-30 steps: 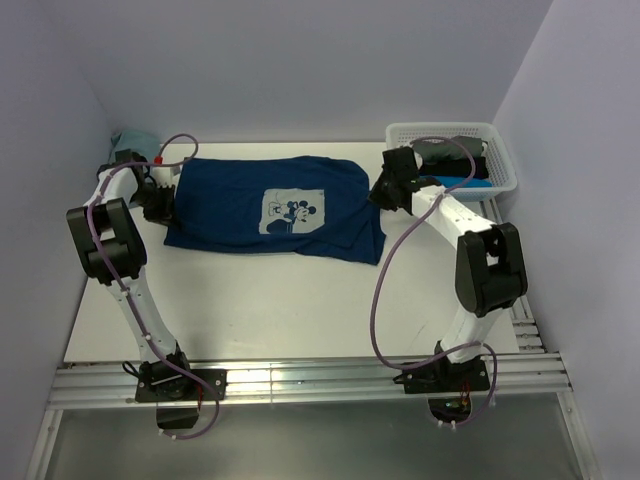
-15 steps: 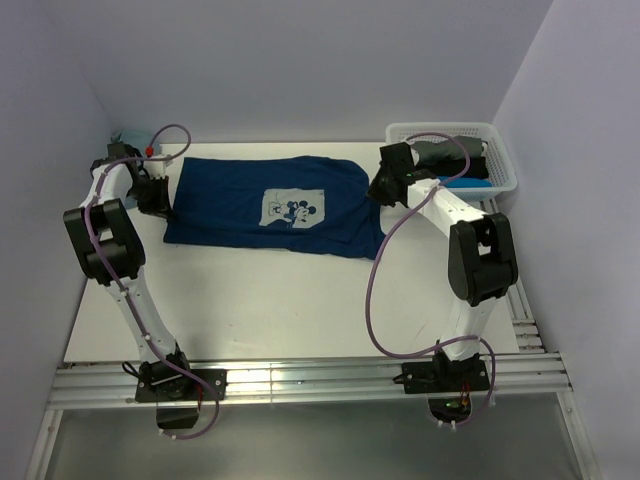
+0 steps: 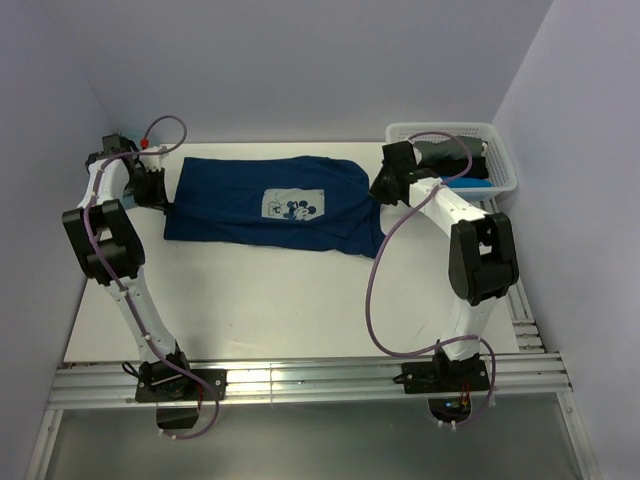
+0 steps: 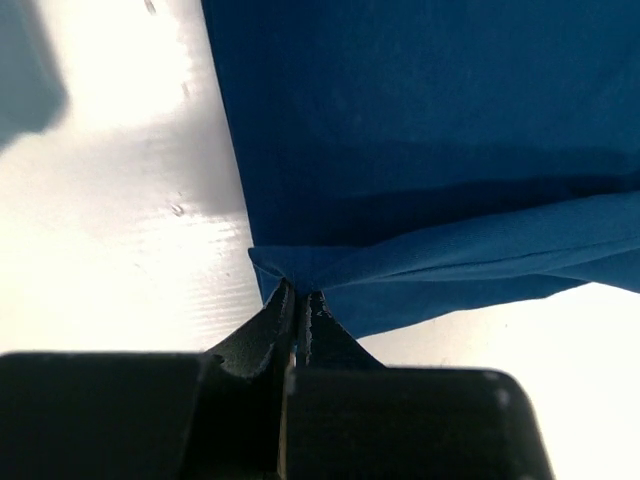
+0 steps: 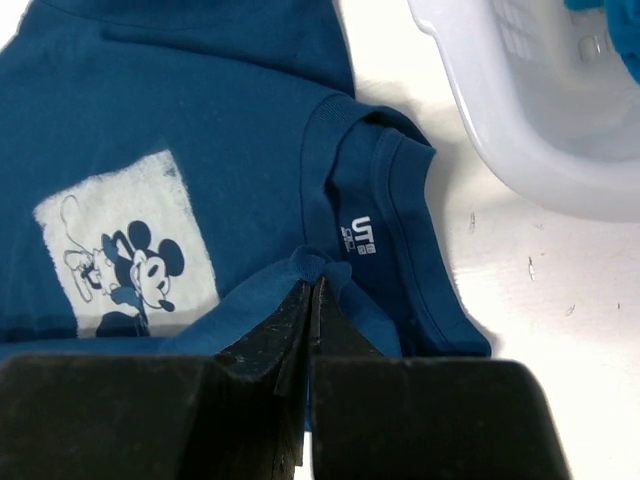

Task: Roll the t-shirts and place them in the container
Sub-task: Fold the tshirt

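Note:
A navy blue t-shirt [image 3: 270,205] with a pale cartoon-mouse print [image 3: 290,208] lies spread across the far part of the table. My left gripper [image 3: 163,203] is shut on its left edge; in the left wrist view the cloth [image 4: 430,180] bunches into the closed left gripper [image 4: 298,292]. My right gripper [image 3: 378,193] is shut on a pinch of cloth by the collar; the right wrist view shows the navy t-shirt [image 5: 200,110], its neck label [image 5: 362,235] and the closed right gripper [image 5: 314,283]. More t-shirts [image 3: 455,165] lie in a basket.
A white plastic basket [image 3: 503,160] stands at the far right, its rim [image 5: 520,130] close to my right gripper. A teal cloth [image 3: 130,139] sits in the far left corner. White walls close in the left, back and right sides.
My left gripper has moved toward the far side of the table with the shirt's left end, and the shirt has shifted and stretched a little that way. Both grips have stayed shut.

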You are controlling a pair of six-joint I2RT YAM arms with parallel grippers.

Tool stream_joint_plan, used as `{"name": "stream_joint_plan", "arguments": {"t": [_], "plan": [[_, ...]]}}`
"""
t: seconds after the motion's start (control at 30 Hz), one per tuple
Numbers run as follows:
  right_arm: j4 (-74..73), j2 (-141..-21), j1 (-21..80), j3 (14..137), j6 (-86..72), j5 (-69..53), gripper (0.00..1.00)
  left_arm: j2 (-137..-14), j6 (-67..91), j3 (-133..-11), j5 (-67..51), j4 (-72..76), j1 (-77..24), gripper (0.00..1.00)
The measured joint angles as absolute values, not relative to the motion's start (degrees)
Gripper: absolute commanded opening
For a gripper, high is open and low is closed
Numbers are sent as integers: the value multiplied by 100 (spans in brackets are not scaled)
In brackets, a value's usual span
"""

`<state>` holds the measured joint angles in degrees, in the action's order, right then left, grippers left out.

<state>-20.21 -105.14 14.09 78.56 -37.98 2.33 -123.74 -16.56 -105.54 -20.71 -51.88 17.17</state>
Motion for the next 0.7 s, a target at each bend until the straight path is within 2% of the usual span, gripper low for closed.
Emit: {"name": "stream_joint_plan", "arguments": {"t": [0.37,0.47,0.53,0.57,0.6,0.63,0.67,0.7], "plan": [[-2119,-10890,1398,8639,-3756,226,0,-12748,-1522,-10838,-2016,-5137,1658,0],[-2152,-11115,1398,8746,-3752,226,0,-12877,-1507,-10838,-1955,-5105,1603,3],[-2202,-11301,1398,8840,-3739,231,0,-12912,-1500,-10838,-1931,-5052,1570,8],[-2237,-11404,1398,8901,-3736,231,2,-12916,-1483,-10838,-1914,-5024,1555,13],[-2244,-11502,1398,8960,-3734,235,8,-12916,-1474,-10838,-1909,-5000,1546,18],[-2283,-11579,1398,9008,-3734,235,19,-12916,-1439,-10838,-1896,-4974,1535,21],[-2318,-11649,1398,9054,-3734,237,26,-12914,-1431,-10838,-1881,-4939,1527,24],[-2342,-11701,1398,9094,-3721,233,33,-12916,-1415,-10836,-1857,-4906,1516,31]]}}
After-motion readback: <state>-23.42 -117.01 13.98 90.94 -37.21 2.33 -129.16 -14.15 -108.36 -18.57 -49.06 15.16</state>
